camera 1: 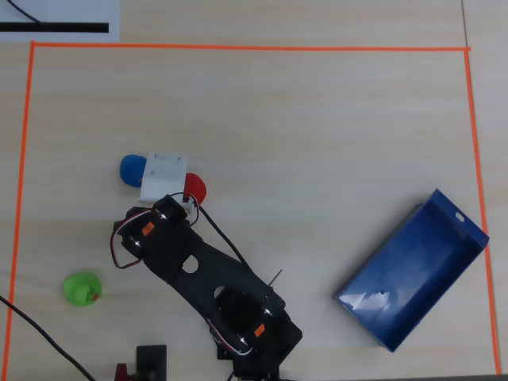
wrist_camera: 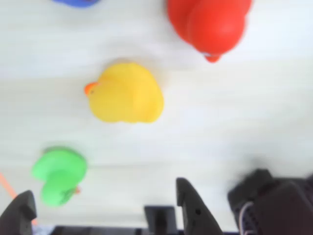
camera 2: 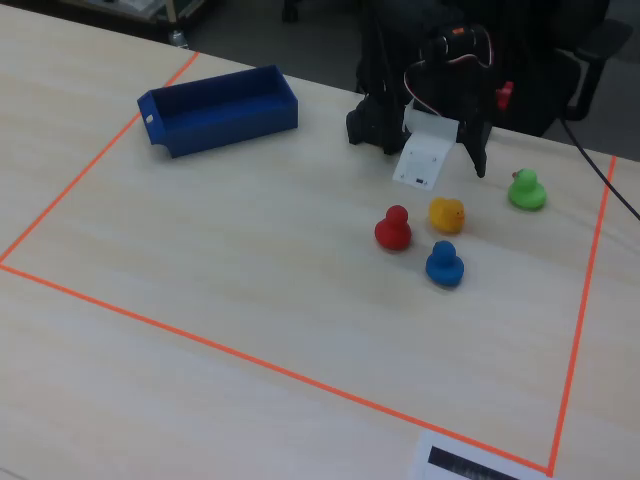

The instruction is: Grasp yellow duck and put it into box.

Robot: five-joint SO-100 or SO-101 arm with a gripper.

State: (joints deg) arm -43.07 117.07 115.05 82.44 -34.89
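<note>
The yellow duck (wrist_camera: pixel 126 93) lies tipped over on the bench (camera 2: pixel 250 250), its orange beak pointing left in the wrist view; the red duck (wrist_camera: pixel 210 24) stands near it to the upper right there, the green duck (wrist_camera: pixel 58 174) lower left, and a sliver of the blue duck (camera 2: pixel 444 264) shows at the top edge. The claw (wrist_camera: pixel 105 205) hangs above the bench with its two dark fingertips spread wide apart and nothing between them — the yellow duck lies ahead of the tips, untouched. In the fixed view the yellow duck rests between the red and green ducks, just below the arm's white wrist block (camera 2: pixel 422 156); the box (camera 2: pixel 218 110) — long, blue — lies well apart from the ducks, within the orange tape border (camera 2: pixel 90 160).
</note>
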